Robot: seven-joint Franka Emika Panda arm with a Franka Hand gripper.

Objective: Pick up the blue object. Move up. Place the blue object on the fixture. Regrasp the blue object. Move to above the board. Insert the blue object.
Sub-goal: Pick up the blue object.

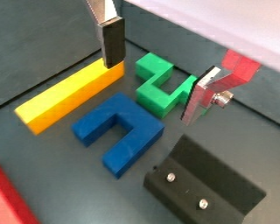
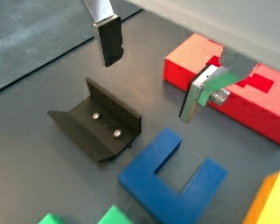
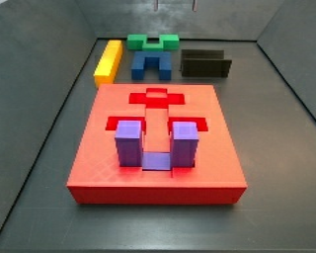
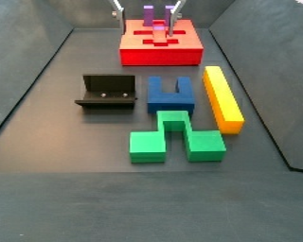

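While the gripper (image 1: 154, 74) hangs wide open and empty above the pieces, the dark blue U-shaped block (image 4: 170, 92) lies on the floor between the dark boxy fixture (image 4: 110, 93) and the yellow bar (image 4: 222, 96).

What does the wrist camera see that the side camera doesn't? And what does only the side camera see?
Only in a wrist view: the gripper close up, open and empty, above the loose pieces. Only in a side view: the purple piece standing in the board, which is seen whole. Both show the blue object, green block, yellow bar and fixture.
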